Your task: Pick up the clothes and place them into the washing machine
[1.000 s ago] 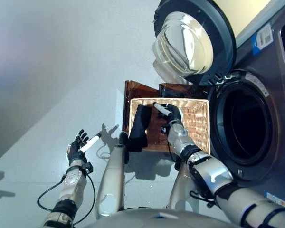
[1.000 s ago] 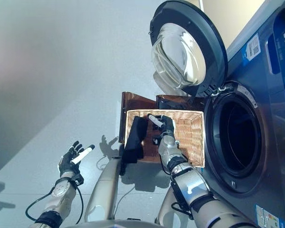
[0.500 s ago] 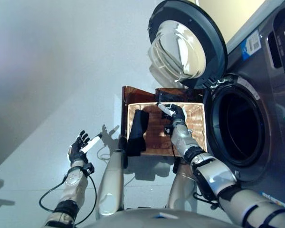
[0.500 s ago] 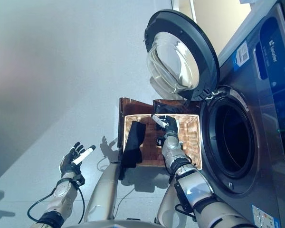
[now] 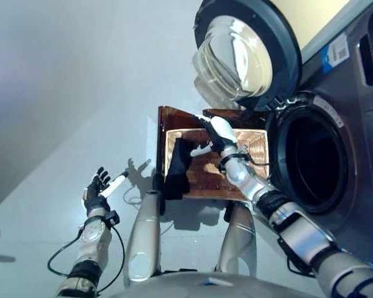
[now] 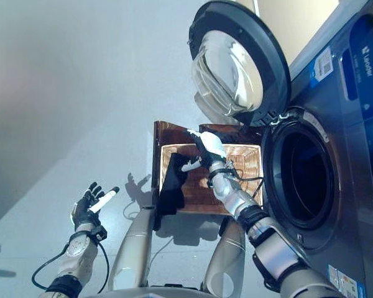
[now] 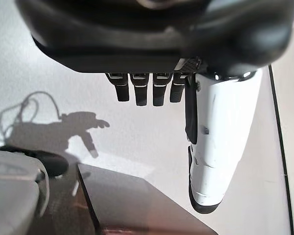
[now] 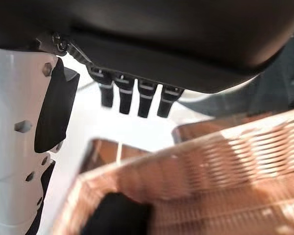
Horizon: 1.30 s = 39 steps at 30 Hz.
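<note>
silver-grey arms, dark hands: left hand [image 5: 97, 194], right hand [image 5: 215, 135]; white thumb covers.

Labels on washing machine [image 6: 354, 112] front (blue-white stickers): print unreadable.

drum mouth [image 5: 314, 162] gapes right of the basket [image 5: 255, 162]; raised door [image 5: 248, 53] looms at the far side; drum seemingly unobstructed inside.
</note>
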{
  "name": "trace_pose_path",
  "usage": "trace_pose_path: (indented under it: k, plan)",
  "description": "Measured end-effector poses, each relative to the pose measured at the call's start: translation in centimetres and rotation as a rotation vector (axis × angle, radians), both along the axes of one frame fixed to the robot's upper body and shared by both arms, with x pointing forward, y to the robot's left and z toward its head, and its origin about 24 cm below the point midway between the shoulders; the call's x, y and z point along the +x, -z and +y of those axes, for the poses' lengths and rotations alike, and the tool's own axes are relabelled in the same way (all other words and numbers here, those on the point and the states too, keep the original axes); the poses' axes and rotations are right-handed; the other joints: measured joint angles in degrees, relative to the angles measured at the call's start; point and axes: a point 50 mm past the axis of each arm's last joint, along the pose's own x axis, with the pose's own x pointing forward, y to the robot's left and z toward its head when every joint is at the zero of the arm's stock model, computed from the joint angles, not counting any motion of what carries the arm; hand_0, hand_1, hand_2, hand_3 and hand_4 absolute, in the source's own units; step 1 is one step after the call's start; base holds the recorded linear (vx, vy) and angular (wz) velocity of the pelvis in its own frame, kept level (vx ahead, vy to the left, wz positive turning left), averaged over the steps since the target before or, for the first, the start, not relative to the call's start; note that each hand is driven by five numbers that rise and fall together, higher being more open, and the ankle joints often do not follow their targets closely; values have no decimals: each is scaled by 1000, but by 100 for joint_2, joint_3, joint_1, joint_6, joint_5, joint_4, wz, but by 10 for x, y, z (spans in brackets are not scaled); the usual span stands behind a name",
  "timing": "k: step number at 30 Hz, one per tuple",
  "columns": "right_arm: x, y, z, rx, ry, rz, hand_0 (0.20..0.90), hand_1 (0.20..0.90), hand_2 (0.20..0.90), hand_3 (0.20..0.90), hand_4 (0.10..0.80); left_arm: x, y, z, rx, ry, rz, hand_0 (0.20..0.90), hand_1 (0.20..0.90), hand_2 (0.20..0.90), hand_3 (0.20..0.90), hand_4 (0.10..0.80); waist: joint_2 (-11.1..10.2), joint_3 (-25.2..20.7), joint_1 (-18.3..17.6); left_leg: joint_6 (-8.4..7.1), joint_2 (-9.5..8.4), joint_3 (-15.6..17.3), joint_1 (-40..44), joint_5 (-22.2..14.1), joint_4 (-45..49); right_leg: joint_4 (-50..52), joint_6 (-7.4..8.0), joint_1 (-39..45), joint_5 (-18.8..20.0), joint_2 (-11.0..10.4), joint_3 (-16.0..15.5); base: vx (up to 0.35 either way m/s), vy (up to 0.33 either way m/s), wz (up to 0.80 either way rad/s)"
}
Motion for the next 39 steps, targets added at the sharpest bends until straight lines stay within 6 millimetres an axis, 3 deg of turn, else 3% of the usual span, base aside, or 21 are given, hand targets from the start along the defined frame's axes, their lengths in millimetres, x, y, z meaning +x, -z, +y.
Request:
trace_pose_path:
  k: [6,11,20,25,39]
  plan:
    - [-9,21,17,-291,-132,-14,900,900,900,900,800,15,-9,-5,12,25,-52,900,900,900,900,800,9,262,17,3,-2,-2,0,-2,60,10,3,15,3,-7,-17,0,0,0]
    - [-15,28,31,-419,-222,-63,900,900,900,900,800,23,-15,-8,14,36,-79,900,900,900,900,800,2,304,19,4,-3,-8,1,-2,94,46,4,21,4,-10,-17,0,0,0]
    - [-11,33,29,-800,-333,-174,900,900,900,900,800,24,-16,-10,16,47,-84,900,900,900,900,800,4,306,22,1,-1,-48,-119,-4,195,167,-10,-85,8,-13,-7,0,0,0]
    - [-10,33,33,-900,-353,-230,900,900,900,900,800,23,-13,-16,16,78,-72,900,900,900,900,800,16,325,61,11,0,-71,-193,-7,307,235,-12,-123,9,-8,-12,0,0,0]
    - [-1,21,38,-950,-359,-293,900,900,900,900,800,17,-11,-10,15,54,-67,900,900,900,900,800,40,396,316,-64,-5,-244,-398,24,409,530,-85,-311,-45,-9,-73,0,-9,4]
